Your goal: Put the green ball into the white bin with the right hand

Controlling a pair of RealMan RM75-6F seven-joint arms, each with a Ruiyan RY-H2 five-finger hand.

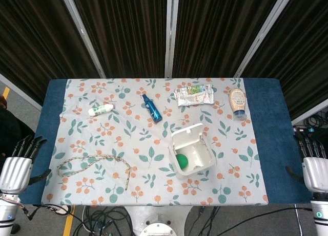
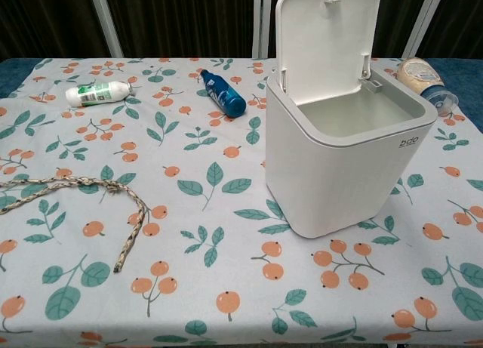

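Green ball inside open white bin, right robot hand off table's edge, apparently empty

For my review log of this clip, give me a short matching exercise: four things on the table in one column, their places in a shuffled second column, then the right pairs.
Things:
1. green ball
2. blue bottle
3. braided rope
4. right hand

Places:
A. off the table's right edge
B. inside the white bin
C. on the cloth's left part, near the front edge
D. lying near the table's middle, toward the back

Pairs: 1-B, 2-D, 3-C, 4-A
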